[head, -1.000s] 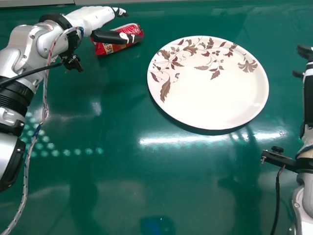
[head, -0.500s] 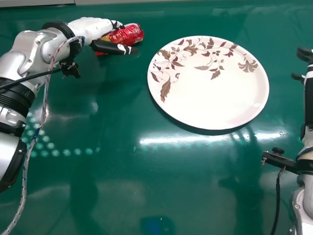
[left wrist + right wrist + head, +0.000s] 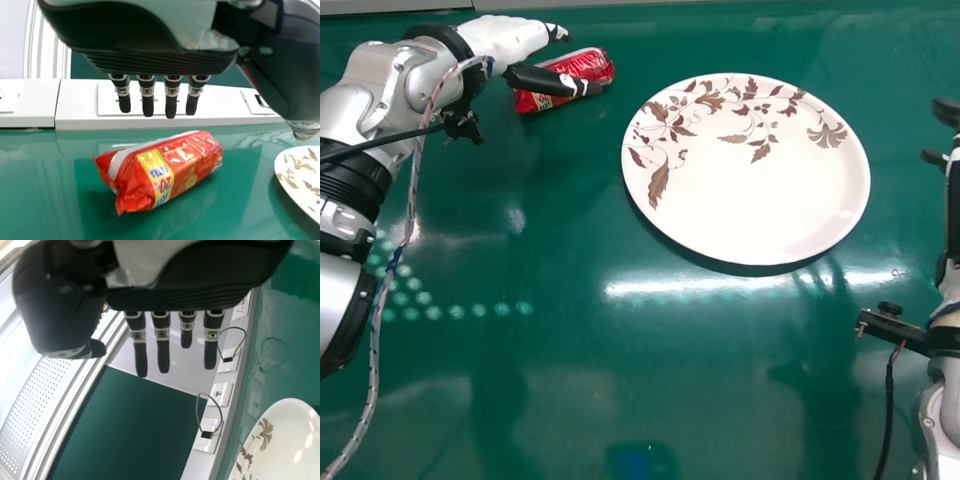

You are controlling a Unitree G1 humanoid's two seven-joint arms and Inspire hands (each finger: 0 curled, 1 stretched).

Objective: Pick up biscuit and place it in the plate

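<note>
Left hand (image 3: 515,38) — released, fingers extended — beside the red biscuit packet (image 3: 588,64), which lies on the tabletop (image 3: 570,240), left of the floral plate (image 3: 750,200). Right hand (image 3: 951,195), fingers likewise straight, right of plate.

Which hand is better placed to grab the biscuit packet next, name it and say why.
Left, most likely: the left hand is open and close to the biscuit packet, while the right hand is off beyond the plate.
</note>
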